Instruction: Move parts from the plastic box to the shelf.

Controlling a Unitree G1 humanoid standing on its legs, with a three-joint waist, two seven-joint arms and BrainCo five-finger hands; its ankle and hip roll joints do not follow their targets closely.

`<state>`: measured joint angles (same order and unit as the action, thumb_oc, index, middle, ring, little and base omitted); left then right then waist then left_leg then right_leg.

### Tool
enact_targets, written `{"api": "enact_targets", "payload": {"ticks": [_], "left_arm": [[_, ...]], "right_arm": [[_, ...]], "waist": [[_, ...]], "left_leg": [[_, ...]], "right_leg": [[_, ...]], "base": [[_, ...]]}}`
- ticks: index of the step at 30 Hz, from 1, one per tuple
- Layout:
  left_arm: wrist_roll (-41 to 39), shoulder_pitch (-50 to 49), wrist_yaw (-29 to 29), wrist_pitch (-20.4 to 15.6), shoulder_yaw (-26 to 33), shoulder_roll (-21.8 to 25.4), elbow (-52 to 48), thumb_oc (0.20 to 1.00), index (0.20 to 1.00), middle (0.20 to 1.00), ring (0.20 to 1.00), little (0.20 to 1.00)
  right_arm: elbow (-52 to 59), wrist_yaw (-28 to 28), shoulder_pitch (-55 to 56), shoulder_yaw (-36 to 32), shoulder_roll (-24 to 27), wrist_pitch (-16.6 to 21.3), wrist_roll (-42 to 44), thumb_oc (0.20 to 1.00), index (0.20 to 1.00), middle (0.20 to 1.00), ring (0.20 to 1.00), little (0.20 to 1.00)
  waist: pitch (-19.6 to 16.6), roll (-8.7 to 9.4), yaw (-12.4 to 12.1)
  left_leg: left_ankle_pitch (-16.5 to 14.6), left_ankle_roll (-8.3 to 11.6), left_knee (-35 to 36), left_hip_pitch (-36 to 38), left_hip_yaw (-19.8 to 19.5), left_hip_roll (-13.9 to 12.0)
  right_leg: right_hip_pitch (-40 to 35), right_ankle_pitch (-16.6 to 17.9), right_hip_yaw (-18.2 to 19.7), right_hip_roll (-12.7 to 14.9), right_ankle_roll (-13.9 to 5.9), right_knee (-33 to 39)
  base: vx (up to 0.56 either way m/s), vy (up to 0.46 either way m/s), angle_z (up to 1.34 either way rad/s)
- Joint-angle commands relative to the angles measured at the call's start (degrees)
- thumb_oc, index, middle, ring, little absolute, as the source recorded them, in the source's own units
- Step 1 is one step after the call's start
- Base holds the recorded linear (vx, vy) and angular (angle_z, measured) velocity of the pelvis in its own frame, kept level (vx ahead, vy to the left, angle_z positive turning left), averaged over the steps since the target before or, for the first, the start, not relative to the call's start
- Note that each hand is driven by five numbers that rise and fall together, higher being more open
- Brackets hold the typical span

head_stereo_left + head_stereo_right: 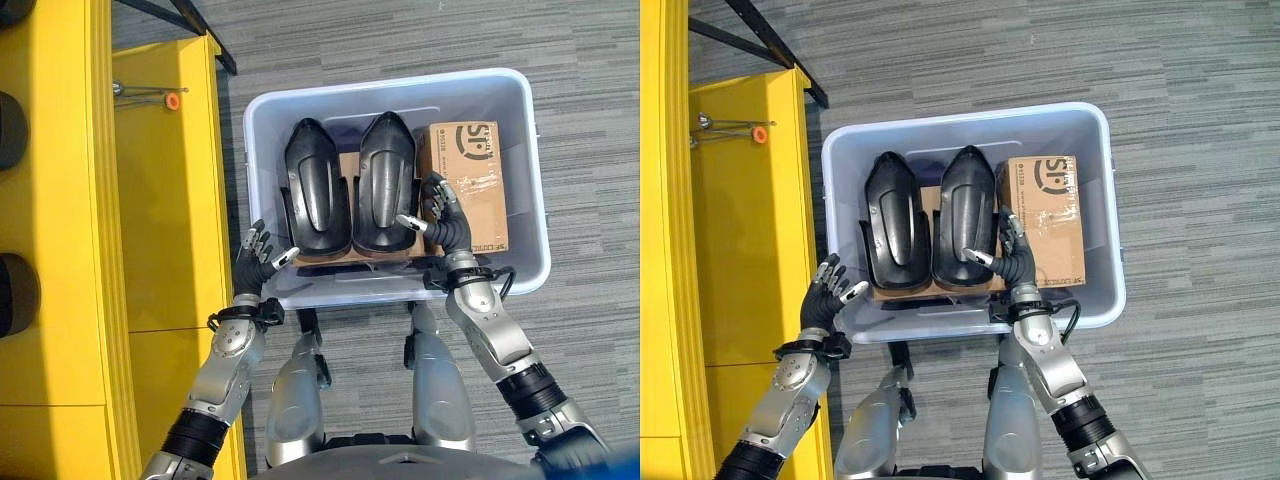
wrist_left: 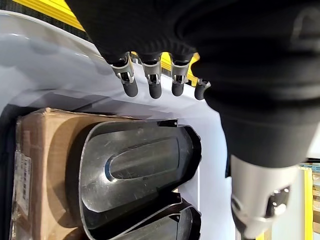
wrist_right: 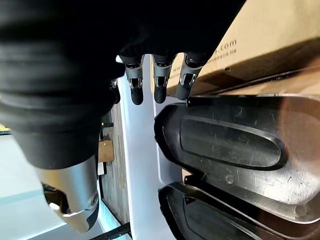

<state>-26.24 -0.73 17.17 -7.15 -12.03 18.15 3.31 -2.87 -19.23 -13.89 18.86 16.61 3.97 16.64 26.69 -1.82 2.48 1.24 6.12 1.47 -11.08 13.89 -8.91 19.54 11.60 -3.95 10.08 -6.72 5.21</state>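
A yellow shelf (image 1: pixel 160 200) runs along the left; on it, at the far end, lies a thin metal tool with an orange tip (image 1: pixel 172 100). The left hand (image 1: pixel 256 258) hovers at the near-left corner of the pale plastic box (image 1: pixel 530 180), fingers spread wide and holding nothing. Inside, two glossy black molded parts (image 1: pixel 317 190) (image 1: pixel 384 185) lie side by side on cardboard, long axes near-to-far, narrow ends far. The right hand (image 1: pixel 440 215) is loosely spread, seemingly between the right part and a taped cardboard carton (image 1: pixel 470 180). The wrist views show the parts' scuffed, hollowed surfaces.

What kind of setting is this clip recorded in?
Probably a workshop or parts-handling area: grey carpet tile floor, a yellow shelf, and a plastic box holding black moulded parts and a cardboard box.
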Motion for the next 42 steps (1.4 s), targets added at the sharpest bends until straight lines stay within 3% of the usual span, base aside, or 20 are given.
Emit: {"api": "enact_targets", "payload": {"ticks": [1,21,42], "left_arm": [[1.14,0.07,1.45,-3.07,0.23,1.77,-2.50,1.000,1.000,1.000,1.000,1.000],[1.99,1.78,3.33,-3.49,-0.93,2.00,-1.71,1.000,1.000,1.000,1.000,1.000],[-0.81,3.79,3.50,-5.20,-3.72,1.51,-1.32,1.000,1.000,1.000,1.000,1.000]], "right_arm": [[0.08,-0.54,-1.68,0.63,-1.99,2.00,0.48,1.000,1.000,1.000,1.000,1.000],[-5.64,-1.61,0.13,2.05,-2.50,0.96,-0.01,1.000,1.000,1.000,1.000,1.000],[-26.74,-9.96,-11.82,-3.34,-4.55,1.37,3.25,1.000,1.000,1.000,1.000,1.000]], "waist": [[0.26,2.04,-0.20],[2.67,2.26,0.58],[3.11,-0.20,-0.79]], "left_leg": [[-0.01,-0.61,-5.65,-3.83,-1.96,-1.03],[0.69,-0.51,-4.81,-4.74,-0.97,-0.57],[2.15,-0.08,-3.02,-7.08,-1.52,-0.72]], "right_leg": [[-0.92,-5.51,-1.64,3.20,-3.04,-5.52],[0.86,-4.15,-0.95,3.41,-3.13,-4.85],[3.81,-4.15,-1.36,2.81,-2.85,-4.91]], "base": [[0.00,0.000,0.00],[-0.01,0.003,0.00],[0.00,-0.004,-0.01]]}}
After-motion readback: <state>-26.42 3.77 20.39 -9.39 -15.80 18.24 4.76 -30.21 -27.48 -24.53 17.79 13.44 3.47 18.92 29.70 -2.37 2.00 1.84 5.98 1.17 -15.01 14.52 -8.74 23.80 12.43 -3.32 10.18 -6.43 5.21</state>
